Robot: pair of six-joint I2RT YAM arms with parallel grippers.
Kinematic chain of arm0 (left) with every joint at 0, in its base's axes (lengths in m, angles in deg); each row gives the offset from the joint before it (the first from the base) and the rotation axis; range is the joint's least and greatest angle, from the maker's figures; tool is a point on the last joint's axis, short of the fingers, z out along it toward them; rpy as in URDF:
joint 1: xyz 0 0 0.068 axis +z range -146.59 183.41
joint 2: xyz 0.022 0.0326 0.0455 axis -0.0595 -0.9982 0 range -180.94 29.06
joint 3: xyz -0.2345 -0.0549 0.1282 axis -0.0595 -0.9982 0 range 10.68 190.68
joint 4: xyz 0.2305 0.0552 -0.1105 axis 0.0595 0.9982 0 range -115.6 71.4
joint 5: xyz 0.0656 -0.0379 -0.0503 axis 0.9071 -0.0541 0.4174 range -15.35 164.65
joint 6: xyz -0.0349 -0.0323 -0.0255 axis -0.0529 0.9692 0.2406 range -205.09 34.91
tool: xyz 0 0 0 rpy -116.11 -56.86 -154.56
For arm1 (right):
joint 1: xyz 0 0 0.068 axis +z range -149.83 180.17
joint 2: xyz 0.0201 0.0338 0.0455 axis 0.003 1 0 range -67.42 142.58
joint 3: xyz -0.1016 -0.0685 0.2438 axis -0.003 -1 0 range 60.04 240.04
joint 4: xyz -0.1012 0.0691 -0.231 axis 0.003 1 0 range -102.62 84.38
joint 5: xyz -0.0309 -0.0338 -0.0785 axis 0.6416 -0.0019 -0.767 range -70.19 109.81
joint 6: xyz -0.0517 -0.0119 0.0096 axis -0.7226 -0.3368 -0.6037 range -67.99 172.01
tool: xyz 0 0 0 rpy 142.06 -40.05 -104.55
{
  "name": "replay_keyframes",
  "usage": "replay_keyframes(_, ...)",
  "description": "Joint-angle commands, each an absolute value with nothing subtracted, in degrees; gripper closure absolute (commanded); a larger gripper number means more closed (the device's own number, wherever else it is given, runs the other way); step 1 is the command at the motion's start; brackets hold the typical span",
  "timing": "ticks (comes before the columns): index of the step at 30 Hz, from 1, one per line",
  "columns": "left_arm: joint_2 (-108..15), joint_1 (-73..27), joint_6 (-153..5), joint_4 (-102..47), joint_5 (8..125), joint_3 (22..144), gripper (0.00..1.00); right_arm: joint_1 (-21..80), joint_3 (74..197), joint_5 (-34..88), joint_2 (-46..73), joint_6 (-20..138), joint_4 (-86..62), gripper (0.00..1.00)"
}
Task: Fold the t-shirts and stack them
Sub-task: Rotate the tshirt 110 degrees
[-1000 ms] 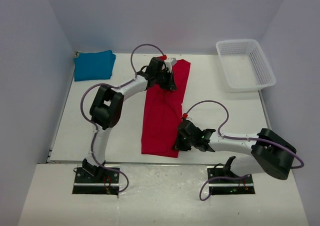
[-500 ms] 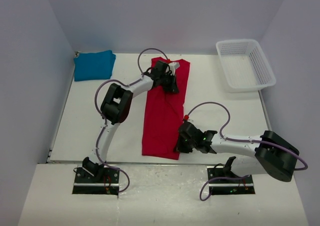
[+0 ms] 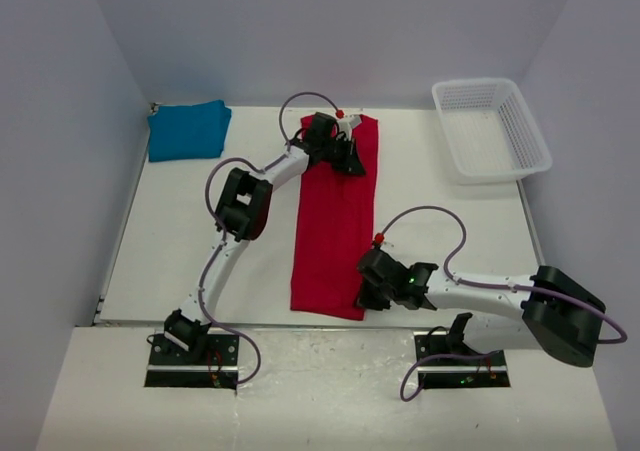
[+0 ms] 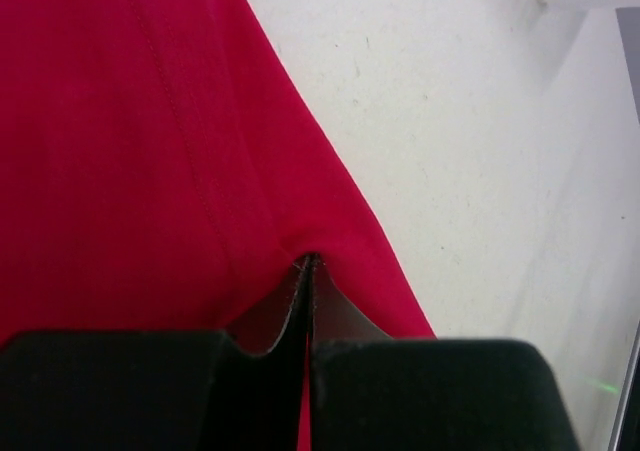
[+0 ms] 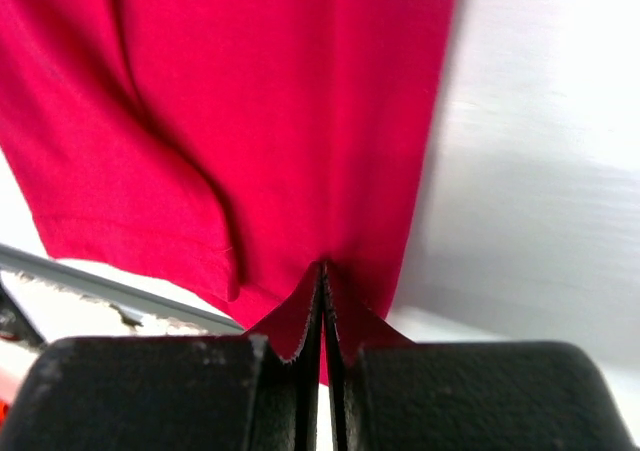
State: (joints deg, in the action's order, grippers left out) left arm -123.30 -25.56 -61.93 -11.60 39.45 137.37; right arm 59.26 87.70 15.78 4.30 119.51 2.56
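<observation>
Obstacles: white plastic mesh basket (image 3: 490, 129), far right corner; folded teal-blue cloth t-shirt (image 3: 188, 130), far left corner; long bright red cloth t-shirt (image 3: 335, 221), centre strip. Passage: bare white tabletop (image 3: 430, 171) on either side of the strip.

Left arm (image 3: 240, 203): stretched far out from its base, elbow raised about halfway along, forearm angled away and to the right.
Left gripper (image 3: 350, 163): jaws pressed flat together, pinching a fold of the red shirt (image 3: 335, 231) at its far end.
Right arm (image 3: 480, 289): folded low, shoulder out to the right, forearm running leftward close to the bases.
Right gripper (image 3: 366, 297): jaws closed tight, clamping the shirt's near right corner.
</observation>
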Motion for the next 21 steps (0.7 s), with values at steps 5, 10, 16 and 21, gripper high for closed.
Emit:
replay_keyframes(5,-129.94,-20.68,-61.18,-11.53,41.34,143.13,1.0,60.11,87.11,11.81,3.15,121.27,16.73,1.0)
replay_keyframes(10,-128.88,-18.83,-62.06,-12.23,40.9,142.78,1.0,60.11,89.48,10.5,4.21,119.95,17.96,1.0)
replay_keyframes(16,-126.6,-18.21,-62.06,-15.65,39.06,140.58,0.94,60.11,91.5,8.39,2.54,112.93,15.24,1.0)
replay_keyframes(21,-123.7,-18.21,-59.52,-20.85,36.24,138.82,0.58,60.11,94.84,6.36,2.19,106.16,14.97,1.0)
